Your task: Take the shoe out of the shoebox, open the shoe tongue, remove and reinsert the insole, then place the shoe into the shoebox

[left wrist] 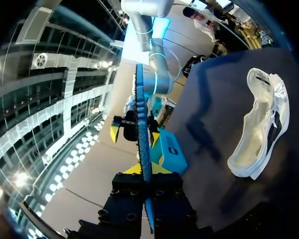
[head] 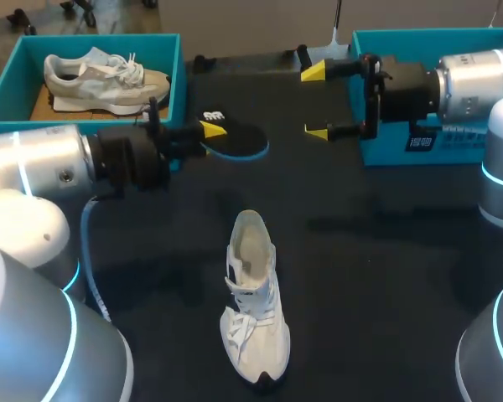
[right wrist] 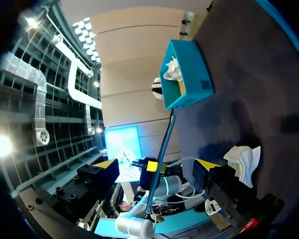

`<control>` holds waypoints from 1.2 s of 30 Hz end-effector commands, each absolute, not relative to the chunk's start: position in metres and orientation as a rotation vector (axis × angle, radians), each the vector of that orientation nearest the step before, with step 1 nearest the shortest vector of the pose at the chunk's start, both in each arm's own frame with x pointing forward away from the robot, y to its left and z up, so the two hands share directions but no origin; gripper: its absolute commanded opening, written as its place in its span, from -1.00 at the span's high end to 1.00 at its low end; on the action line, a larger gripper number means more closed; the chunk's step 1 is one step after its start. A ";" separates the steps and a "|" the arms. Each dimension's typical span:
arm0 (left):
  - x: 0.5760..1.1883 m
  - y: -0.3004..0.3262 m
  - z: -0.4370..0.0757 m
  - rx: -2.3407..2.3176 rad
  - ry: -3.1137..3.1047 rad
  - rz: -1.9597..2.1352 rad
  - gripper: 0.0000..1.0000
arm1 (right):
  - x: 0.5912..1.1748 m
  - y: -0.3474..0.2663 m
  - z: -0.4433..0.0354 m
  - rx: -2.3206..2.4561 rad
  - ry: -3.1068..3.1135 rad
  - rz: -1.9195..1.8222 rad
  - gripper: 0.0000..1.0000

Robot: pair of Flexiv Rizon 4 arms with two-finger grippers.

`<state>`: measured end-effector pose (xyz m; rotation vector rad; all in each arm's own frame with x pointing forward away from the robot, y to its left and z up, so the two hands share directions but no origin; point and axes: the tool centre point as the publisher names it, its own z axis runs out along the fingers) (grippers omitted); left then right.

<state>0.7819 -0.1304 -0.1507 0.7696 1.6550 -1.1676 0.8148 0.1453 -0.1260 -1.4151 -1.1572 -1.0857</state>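
Observation:
A white shoe (head: 253, 310) lies on the black table (head: 386, 276) near the front, its opening toward the back; it also shows in the left wrist view (left wrist: 261, 124) and the right wrist view (right wrist: 244, 162). My left gripper (head: 211, 130) is shut on the middle of a black insole with a blue edge (head: 239, 141), held above the table. In its own view the gripper (left wrist: 144, 172) holds the insole (left wrist: 141, 119) edge-on. My right gripper (head: 314, 100) stands wide open facing the insole's free side edge, a short gap away. From its own view (right wrist: 157, 164) the insole (right wrist: 164, 139) is a thin blue line ahead.
A teal shoebox (head: 172, 59) at the back left holds a grey and beige shoe (head: 101, 79). A second teal box (head: 453, 142) stands at the back right, partly behind my right arm.

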 end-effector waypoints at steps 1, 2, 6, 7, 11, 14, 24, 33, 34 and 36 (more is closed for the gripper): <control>0.786 -0.128 -0.151 0.846 1.587 -1.168 1.00 | 0.814 0.147 -0.126 -1.417 -1.156 -1.087 -1.00; 0.787 -0.128 -0.150 0.875 1.569 -1.146 1.00 | 0.814 0.147 -0.126 -1.417 -1.156 -1.087 -1.00; 0.789 -0.126 -0.147 0.949 1.499 -1.081 1.00 | 0.814 0.147 -0.126 -1.417 -1.156 -1.087 -1.00; 0.791 -0.124 -0.148 0.987 1.485 -1.050 1.00 | 0.814 0.147 -0.126 -1.417 -1.156 -1.087 -1.00; 0.800 -0.121 -0.152 1.044 1.503 -1.021 1.00 | 0.814 0.147 -0.126 -1.417 -1.156 -1.087 -1.00; 0.800 -0.121 -0.152 1.044 1.503 -1.021 1.00 | 0.814 0.147 -0.126 -1.417 -1.156 -1.087 -1.00; 0.814 -0.126 -0.154 1.074 1.414 -0.985 1.00 | 0.812 0.152 -0.129 -1.410 -1.188 -1.074 -1.00; 0.821 -0.137 -0.165 1.123 1.388 -0.967 1.00 | 0.786 0.178 -0.144 -1.357 -1.245 -1.040 -1.00; 0.821 -0.137 -0.165 1.123 1.388 -0.967 1.00 | 0.786 0.178 -0.144 -1.357 -1.245 -1.040 -1.00; 0.821 -0.139 -0.167 1.126 1.393 -0.968 1.00 | 0.776 0.188 -0.148 -1.316 -1.281 -1.043 -1.00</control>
